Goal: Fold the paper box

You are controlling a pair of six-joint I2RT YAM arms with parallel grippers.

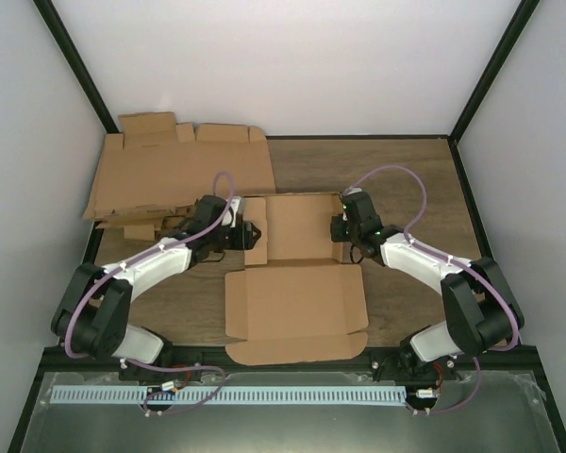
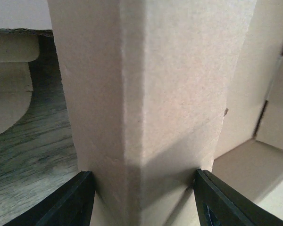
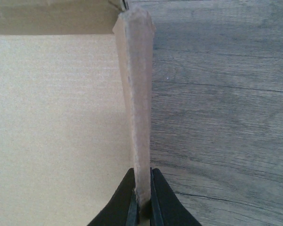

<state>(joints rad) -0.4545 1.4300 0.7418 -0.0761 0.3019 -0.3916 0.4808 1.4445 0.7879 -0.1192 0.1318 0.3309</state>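
Observation:
The paper box (image 1: pixel 297 283) lies partly folded at the table's middle, its lid panel flat toward me and its side walls raised. My left gripper (image 1: pixel 252 234) is at the box's left wall. In the left wrist view a creased, bent wall (image 2: pixel 146 94) fills the gap, and both black fingers (image 2: pixel 73 202) stand apart at its sides, so the left gripper (image 2: pixel 144 202) is part open. My right gripper (image 1: pixel 338 226) is at the right wall. The right wrist view shows this gripper (image 3: pixel 142 207) pinched shut on the thin upright wall edge (image 3: pixel 139 94).
A pile of flat brown cardboard blanks (image 1: pixel 179 175) lies at the back left, just behind the left arm. Bare wooden tabletop (image 3: pixel 221 117) lies to the right of the box. A white slotted strip (image 1: pixel 236 394) runs along the near edge by the arm bases.

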